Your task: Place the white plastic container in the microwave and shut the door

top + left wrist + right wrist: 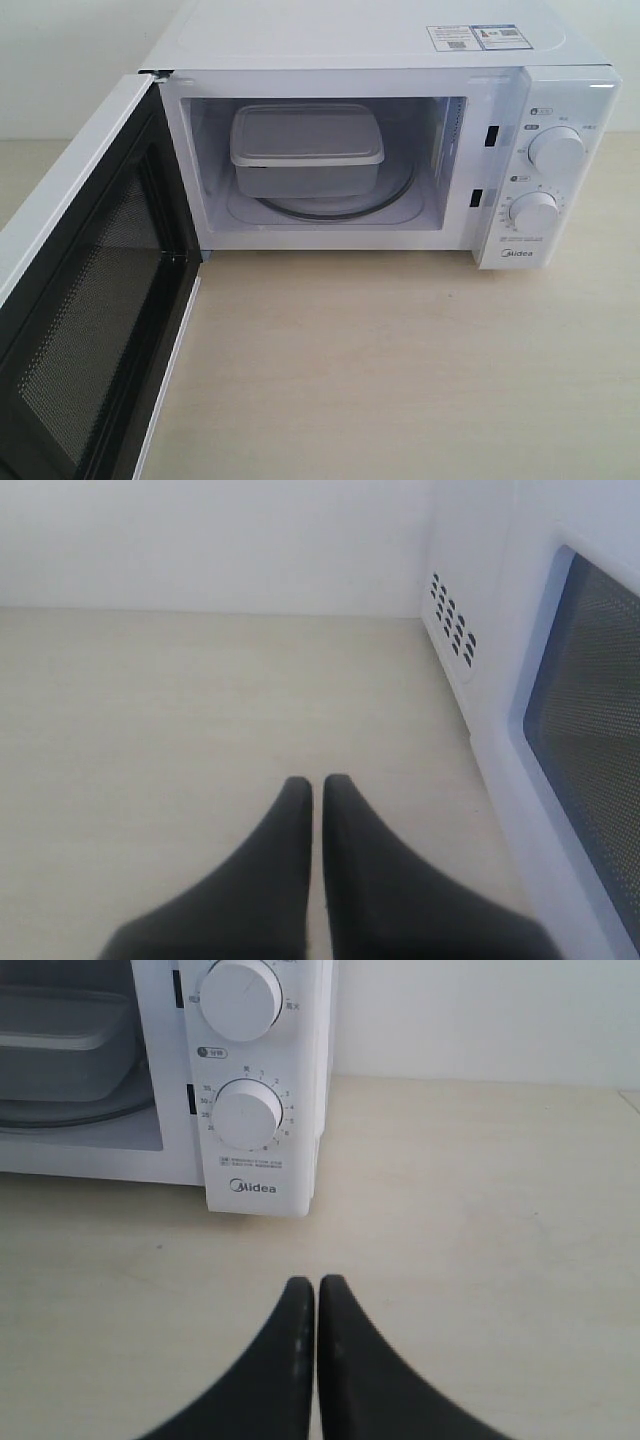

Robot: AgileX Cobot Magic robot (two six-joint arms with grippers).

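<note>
The white plastic container [306, 148] sits on the glass turntable [390, 203] inside the white microwave [380, 40]; the right wrist view also catches the container [62, 1042]. The door [85, 300] hangs wide open on the left, dark mesh window facing inward. No arm shows in the exterior view. My left gripper [317, 780] is shut and empty above the table, beside the door's outer face [585, 740]. In front of the microwave's dial panel [250, 1110], my right gripper [316, 1280] is likewise shut with nothing in it.
A pale wooden tabletop [400, 370] stretches in front of the microwave. The microwave's side wall with vent holes [452, 630] stands near the left gripper. A white wall [200, 540] lies behind.
</note>
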